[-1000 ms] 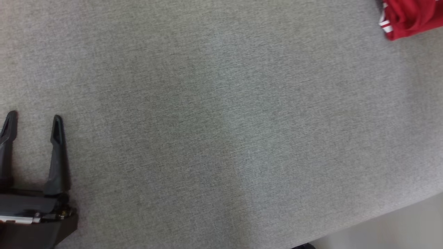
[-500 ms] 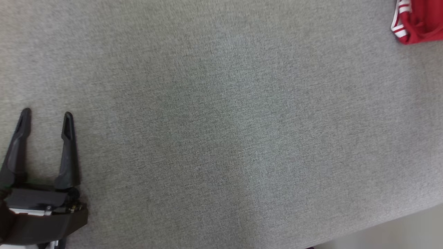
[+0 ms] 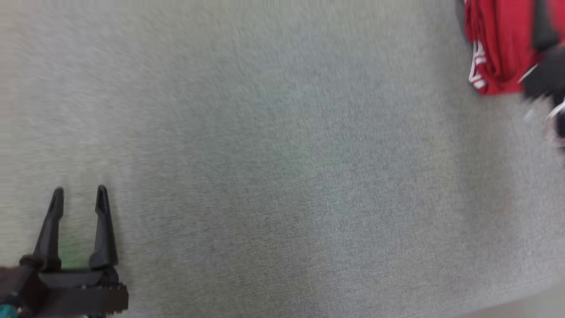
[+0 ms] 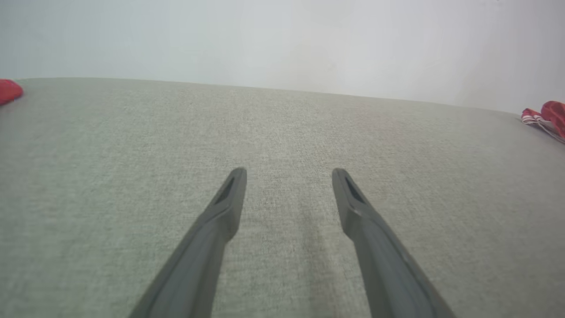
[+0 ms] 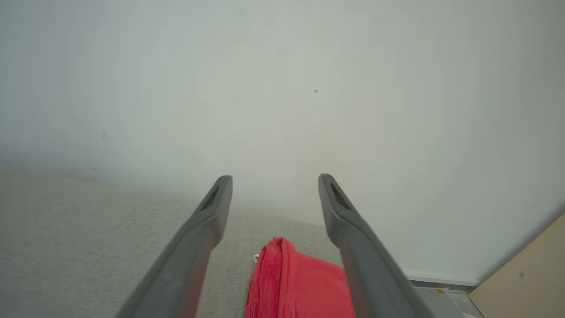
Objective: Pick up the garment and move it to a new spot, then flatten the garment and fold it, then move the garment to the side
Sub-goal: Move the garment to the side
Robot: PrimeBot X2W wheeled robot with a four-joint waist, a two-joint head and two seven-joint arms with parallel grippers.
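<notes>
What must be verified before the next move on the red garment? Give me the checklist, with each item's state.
1. Right gripper open, nothing held: ok.
2. Left gripper open, nothing held: ok.
3. Red garment lined up between the right gripper's fingers: ok.
4. Fingers touching the garment: cannot tell.
5. Garment flat: not ok, it is bunched.
6. Bare room on the grey surface for a new spot: ok.

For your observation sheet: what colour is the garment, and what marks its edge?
Red garment, white stripes along its edge; clearest in the head view.
</notes>
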